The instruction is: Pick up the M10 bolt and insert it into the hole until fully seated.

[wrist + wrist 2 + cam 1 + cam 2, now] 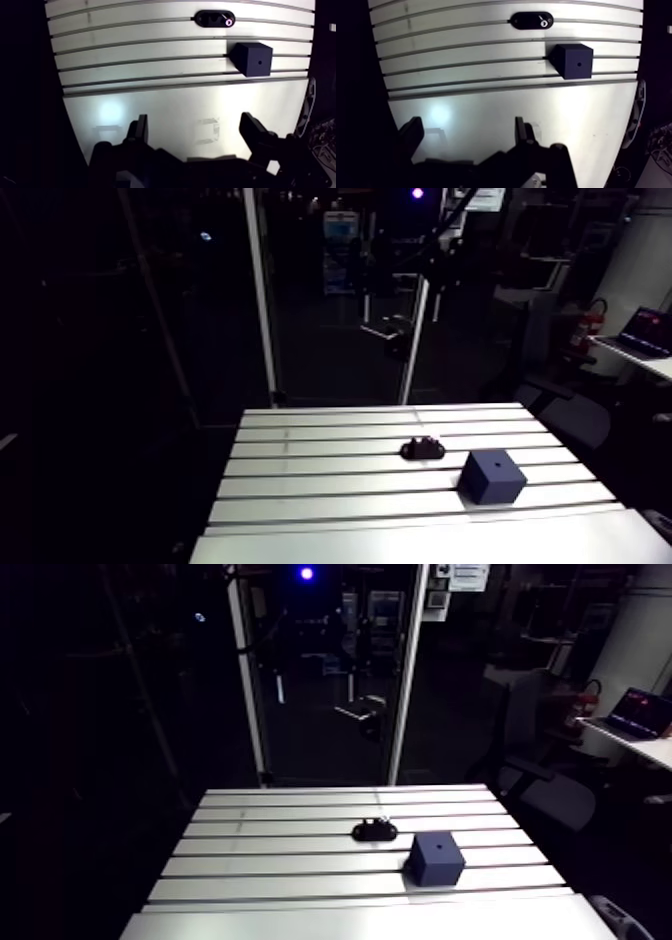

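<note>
- On the table (330,488), well ahead of the gripper (195,122), lies a black oval holder (212,18). I take the bright round spot at one end of it for the head of the bolt (229,21), standing in its seat.
- Near the holder, on the gripper's side of it, sits a dark block (252,58) with a small hole (259,63) in its top.
- The gripper hangs over bare table, its fingers (141,131) spread wide with nothing between them.
- Step in hand, as I judge it: the reach for the bolt, which is not yet picked.
- The next move calls for travel out over the holder, centring the fingers on the small head, then coming down and closing.
</note>
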